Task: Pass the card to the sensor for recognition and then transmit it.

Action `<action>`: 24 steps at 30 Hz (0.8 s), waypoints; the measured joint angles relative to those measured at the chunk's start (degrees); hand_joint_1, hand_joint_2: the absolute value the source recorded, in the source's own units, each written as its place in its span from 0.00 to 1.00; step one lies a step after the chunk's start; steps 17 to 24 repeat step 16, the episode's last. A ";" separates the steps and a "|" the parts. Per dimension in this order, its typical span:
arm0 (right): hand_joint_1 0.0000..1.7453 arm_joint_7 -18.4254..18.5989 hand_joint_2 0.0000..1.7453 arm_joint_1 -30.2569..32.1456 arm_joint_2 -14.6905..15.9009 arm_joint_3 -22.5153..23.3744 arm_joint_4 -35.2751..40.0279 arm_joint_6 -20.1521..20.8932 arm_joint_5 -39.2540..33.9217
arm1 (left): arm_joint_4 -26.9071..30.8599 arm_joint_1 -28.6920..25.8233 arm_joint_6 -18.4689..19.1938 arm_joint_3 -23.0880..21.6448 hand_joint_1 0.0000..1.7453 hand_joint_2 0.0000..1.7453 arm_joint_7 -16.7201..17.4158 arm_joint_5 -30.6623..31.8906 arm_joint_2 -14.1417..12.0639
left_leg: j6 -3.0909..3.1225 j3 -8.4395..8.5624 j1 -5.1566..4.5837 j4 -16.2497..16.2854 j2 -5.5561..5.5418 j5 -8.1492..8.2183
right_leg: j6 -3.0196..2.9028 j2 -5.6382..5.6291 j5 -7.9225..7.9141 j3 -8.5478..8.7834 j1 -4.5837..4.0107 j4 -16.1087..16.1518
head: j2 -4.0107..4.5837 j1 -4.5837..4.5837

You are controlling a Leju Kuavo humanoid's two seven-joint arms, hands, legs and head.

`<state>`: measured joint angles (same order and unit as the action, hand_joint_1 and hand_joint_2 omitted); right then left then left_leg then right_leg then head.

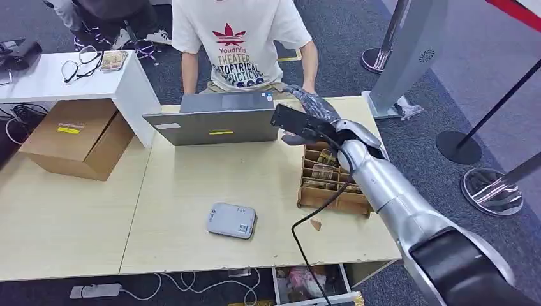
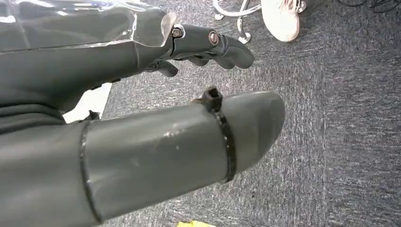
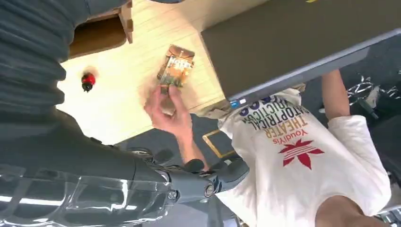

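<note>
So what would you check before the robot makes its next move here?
1. Card passed on: ok, a person's hand holds it on the table.
2. Right robot hand empty: ok, nothing in it.
3. Left robot hand out of the way: ok, it hangs over the carpet.
4. Sensor uncovered: ok.
5. Card already read by the sensor: cannot tell.
6. Right arm clear of the cardboard tray: cannot tell.

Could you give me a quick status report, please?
Left hand empty, over floor. Right hand empty, by laptop. Card on table, person's hand on it.
</note>
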<state>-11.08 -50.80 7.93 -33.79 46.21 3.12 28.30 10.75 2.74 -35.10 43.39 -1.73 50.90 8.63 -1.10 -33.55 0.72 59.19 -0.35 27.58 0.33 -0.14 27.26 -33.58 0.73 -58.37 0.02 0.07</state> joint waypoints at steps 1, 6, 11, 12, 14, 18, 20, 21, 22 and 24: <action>0.00 -0.15 1.00 0.06 0.00 0.00 0.33 -0.39 0.00 | 0.00 -0.01 0.07 0.00 0.00 0.00 0.00 -0.26 0.00 | 0.00 0.00 0.00 0.00 0.00 0.00 | 0.00 0.00 0.00 0.00 0.00 0.00 | 0.00 -0.02; 0.00 -2.31 1.00 1.49 0.00 0.65 3.55 -3.23 -2.18 | 0.00 -0.18 0.07 0.00 0.00 0.00 -0.35 -0.87 0.02 | 0.00 0.01 0.00 0.00 0.00 0.00 | 0.00 0.00 0.00 0.00 0.00 0.01 | 0.00 -0.02; 0.00 -4.75 1.00 5.75 0.00 3.84 9.98 -5.84 -8.16 | 0.00 -0.40 0.07 0.00 0.00 0.00 -0.66 -1.01 0.02 | 0.00 0.00 0.00 0.00 -0.02 0.00 | 0.00 0.02 0.01 -0.01 0.00 0.02 | 0.00 0.02; 0.00 -5.44 1.00 6.99 0.00 4.68 11.59 -6.40 -10.00 | 0.00 -0.44 0.07 0.00 0.00 0.00 -0.66 -1.01 0.02 | 0.00 0.00 0.00 0.00 -0.02 0.01 | 0.00 0.02 0.01 0.00 0.00 0.03 | 0.00 -0.02; 0.00 -6.23 1.00 9.26 0.00 6.36 14.69 -7.24 -12.97 | 0.00 -0.44 0.07 0.00 0.00 0.00 -0.68 -0.98 0.02 | 0.00 0.00 0.00 0.00 -0.01 0.01 | 0.00 0.01 0.01 -0.01 0.00 0.03 | 0.00 -0.04; 0.00 -6.86 1.00 11.63 0.00 8.02 17.84 -8.28 -16.38 | 0.00 -0.47 0.07 0.00 0.00 0.00 -0.76 -0.90 0.02 | 0.00 0.00 0.00 0.00 -0.01 0.01 | 0.00 0.02 0.01 0.00 0.00 0.04 | 0.00 0.00; 0.00 -6.86 1.00 11.63 0.00 8.02 17.84 -8.28 -16.38 | 0.00 -0.47 0.07 0.00 0.00 0.00 -0.76 -0.90 0.02 | 0.00 0.00 0.00 0.00 -0.01 0.01 | 0.00 0.02 0.01 0.00 0.00 0.04 | 0.00 0.00; 0.00 -6.86 1.00 11.63 0.00 8.02 17.84 -8.28 -16.38 | 0.00 -0.47 0.07 0.00 0.00 0.00 -0.76 -0.90 0.02 | 0.00 0.00 0.00 0.00 -0.01 0.01 | 0.00 0.02 0.01 0.00 0.00 0.04 | 0.00 0.00; 0.00 -6.86 1.00 11.63 0.00 8.02 17.84 -8.28 -16.38 | 0.00 -0.47 0.07 0.00 0.00 0.00 -0.76 -0.90 0.02 | 0.00 0.00 0.00 0.00 -0.01 0.01 | 0.00 0.02 0.01 0.00 0.00 0.04 | 0.00 0.00; 0.00 -6.86 1.00 11.63 0.00 8.02 17.84 -8.28 -16.38 | 0.00 -0.47 0.07 0.00 0.00 0.00 -0.76 -0.90 0.02 | 0.00 0.00 0.00 0.00 -0.01 0.01 | 0.00 0.02 0.01 0.00 0.00 0.04 | 0.00 0.00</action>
